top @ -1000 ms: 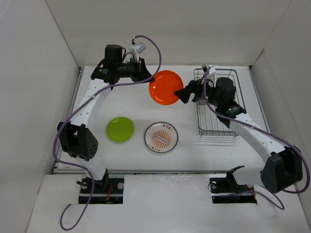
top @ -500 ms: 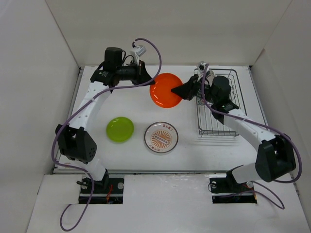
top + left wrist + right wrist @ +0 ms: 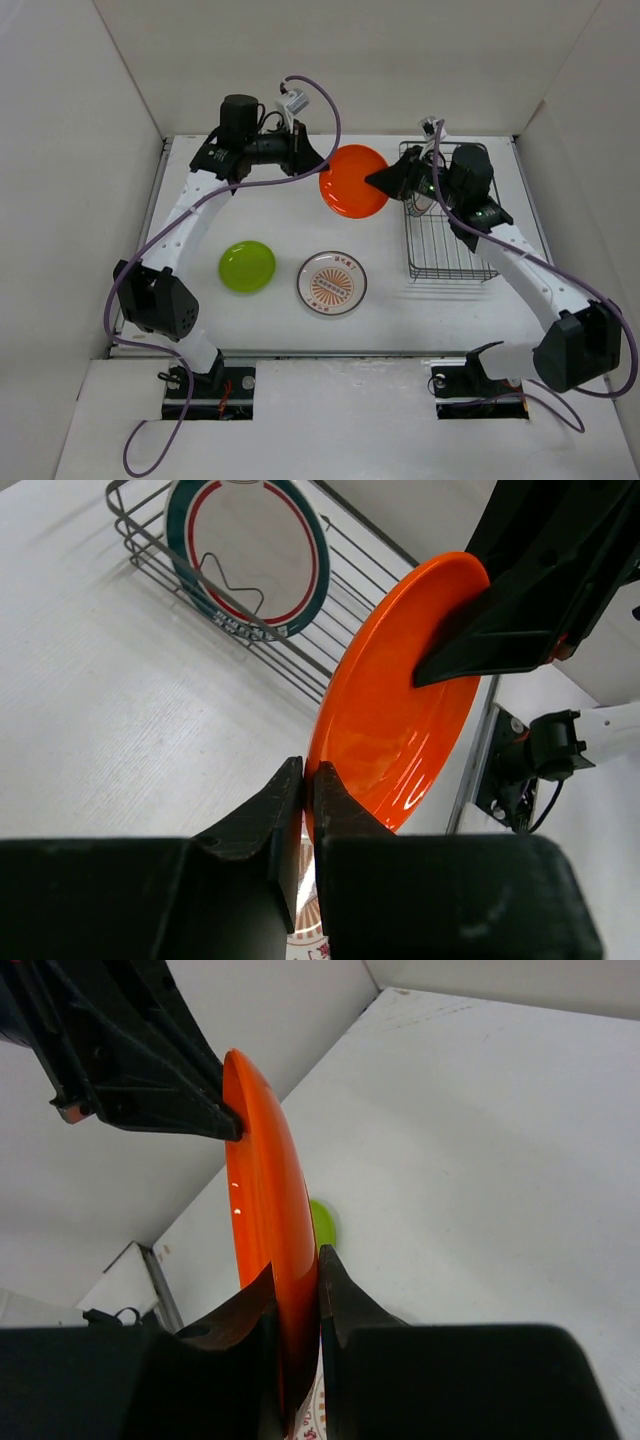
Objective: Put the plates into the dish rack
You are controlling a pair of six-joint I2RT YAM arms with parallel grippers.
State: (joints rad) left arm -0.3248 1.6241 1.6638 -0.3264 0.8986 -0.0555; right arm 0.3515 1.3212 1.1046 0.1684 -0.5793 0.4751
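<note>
The orange plate (image 3: 354,180) hangs tilted above the table's back middle, pinched from both sides. My left gripper (image 3: 318,162) has its jaws narrowly around the left rim (image 3: 305,770). My right gripper (image 3: 378,182) is shut on the opposite rim (image 3: 298,1260). The black wire dish rack (image 3: 450,250) stands just right of it, with the teal-rimmed white plate (image 3: 250,555) upright in its far end. The lime green plate (image 3: 247,267) and the sunburst plate (image 3: 331,283) lie flat on the table in front.
White walls close in the table on the left, back and right. Purple cables loop over both arms. The right arm reaches across the rack's left side.
The right gripper has closed on the orange plate's right rim. The plate, held by both grippers, has shifted right toward the rack. The two flat plates have not moved.
</note>
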